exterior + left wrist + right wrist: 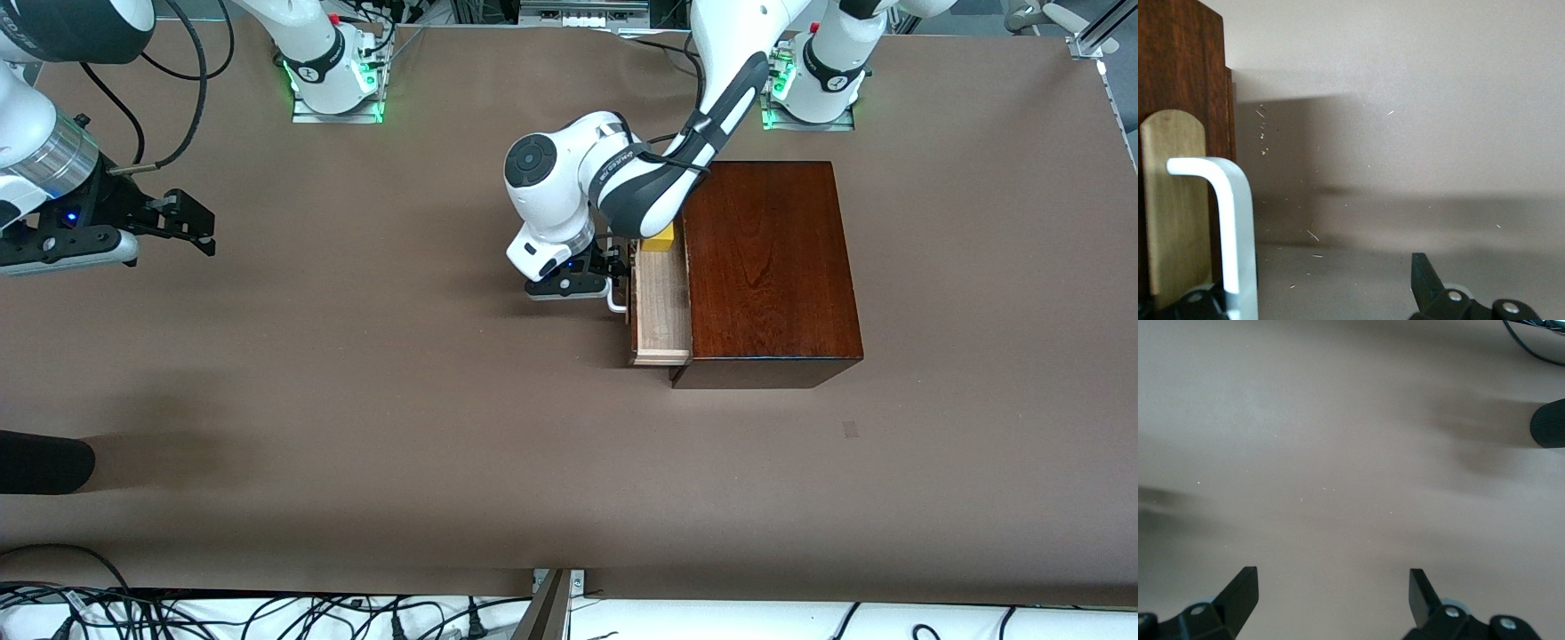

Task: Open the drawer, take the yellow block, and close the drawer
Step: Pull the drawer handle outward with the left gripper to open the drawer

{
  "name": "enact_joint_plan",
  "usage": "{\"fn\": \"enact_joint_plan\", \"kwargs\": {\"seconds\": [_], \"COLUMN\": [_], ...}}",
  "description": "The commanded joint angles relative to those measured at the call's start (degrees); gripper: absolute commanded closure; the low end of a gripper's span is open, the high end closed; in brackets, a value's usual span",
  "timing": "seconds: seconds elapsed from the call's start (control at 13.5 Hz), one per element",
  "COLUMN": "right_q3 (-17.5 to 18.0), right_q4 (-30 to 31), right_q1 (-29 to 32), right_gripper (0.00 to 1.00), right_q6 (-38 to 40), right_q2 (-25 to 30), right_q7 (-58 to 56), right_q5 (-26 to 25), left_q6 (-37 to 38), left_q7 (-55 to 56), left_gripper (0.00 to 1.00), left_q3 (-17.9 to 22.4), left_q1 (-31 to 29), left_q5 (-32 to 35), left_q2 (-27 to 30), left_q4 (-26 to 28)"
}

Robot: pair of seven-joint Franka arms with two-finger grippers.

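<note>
Worktop [356, 400]: brown cloth all over, both arm bases along the edge farthest from the front camera.
Box [769, 267]: dark red-brown wood, sitting toward the left arm's end, close to that arm's base.
Left arm [658, 178]: reaching down from its base, over the box corner, elbow bent low in front of the drawer.
Right arm [44, 169]: parked over bare cloth at its own end, waiting, well apart from the box.
Drawer [660, 307]: pulled partway out of the box, pale wood inside showing, dark front facing the right arm's end.
Left hand [613, 271]: right at the drawer front, fingers [1426, 283] spread wide; in the wrist view one sits at the foot of the handle, the other stands clear over cloth. Not clamped.
Right hand [191, 222]: fingers [1241, 590] wide apart, nothing between them.
Handle [1228, 227]: white loop on the drawer front, beside the left hand.
Block [659, 236]: yellow, in the drawer, at the end farther from the front camera, partly under the left arm.
</note>
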State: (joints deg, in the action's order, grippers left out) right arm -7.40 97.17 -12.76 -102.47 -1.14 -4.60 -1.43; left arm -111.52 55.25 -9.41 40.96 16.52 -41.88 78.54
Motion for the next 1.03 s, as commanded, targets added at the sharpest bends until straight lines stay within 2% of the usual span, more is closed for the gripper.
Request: {"fn": "enact_joint_plan", "kwargs": {"seconds": [0.0, 0.52, 0.66, 0.96], "right_q3": [0.0, 0.0, 0.0, 0.0], "right_q4": [-0.5, -0.5, -0.5, -0.5], "right_q1": [0.0, 0.0, 0.0, 0.0], "right_gripper": [0.00, 0.00, 0.00, 0.00], "right_q6": [0.0, 0.1, 0.1, 0.1], "right_q2": [-0.1, -0.1, -0.1, -0.1], "right_q7": [-0.3, -0.2, -0.3, -0.2], "right_q5": [-0.7, -0.7, -0.7, -0.7], "left_q6": [-5.8, -5.4, -0.2, 9.7], "left_q7": [3.8, 3.6, 3.5, 3.4], "left_gripper": [0.00, 0.00, 0.00, 0.00], "left_q3": [-2.1, -2.0, -2.0, -2.3], "left_q1": [2.7, 2.8, 2.8, 3.7], "left_q5": [-5.3, -5.1, -4.8, -4.8], "left_q2": [-4.3, -4.5, -3.7, -3.7], "left_q4": [-6.1, -6.5, -7.0, -14.9]}}
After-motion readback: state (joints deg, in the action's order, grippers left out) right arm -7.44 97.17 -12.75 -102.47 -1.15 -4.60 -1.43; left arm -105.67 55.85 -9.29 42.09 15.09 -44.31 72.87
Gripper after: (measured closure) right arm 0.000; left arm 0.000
